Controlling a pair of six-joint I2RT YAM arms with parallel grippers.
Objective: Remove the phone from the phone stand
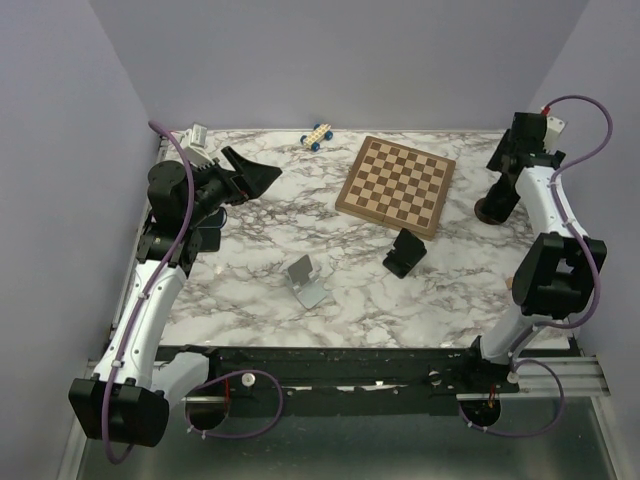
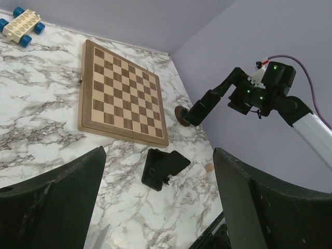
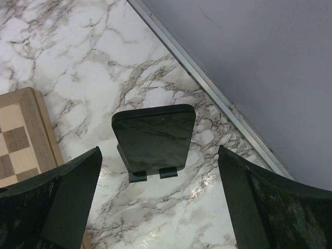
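Note:
A black phone (image 3: 154,136) leans upright on a black phone stand (image 3: 138,175) on the marble table, right of the chessboard and near the right wall. In the top view the phone and stand (image 1: 491,209) are a dark shape under my right arm. They also show small in the left wrist view (image 2: 181,115). My right gripper (image 3: 158,149) is open and empty, pointing down at the phone from a short way off without touching it. It also shows in the top view (image 1: 499,190). My left gripper (image 1: 255,172) is open and empty, raised over the table's left side.
A wooden chessboard (image 1: 396,186) lies at the back centre. An empty black stand (image 1: 404,252) sits in front of it and also shows in the left wrist view (image 2: 163,168). An empty grey metal stand (image 1: 308,282) is mid-table. A toy car (image 1: 317,136) is at the back.

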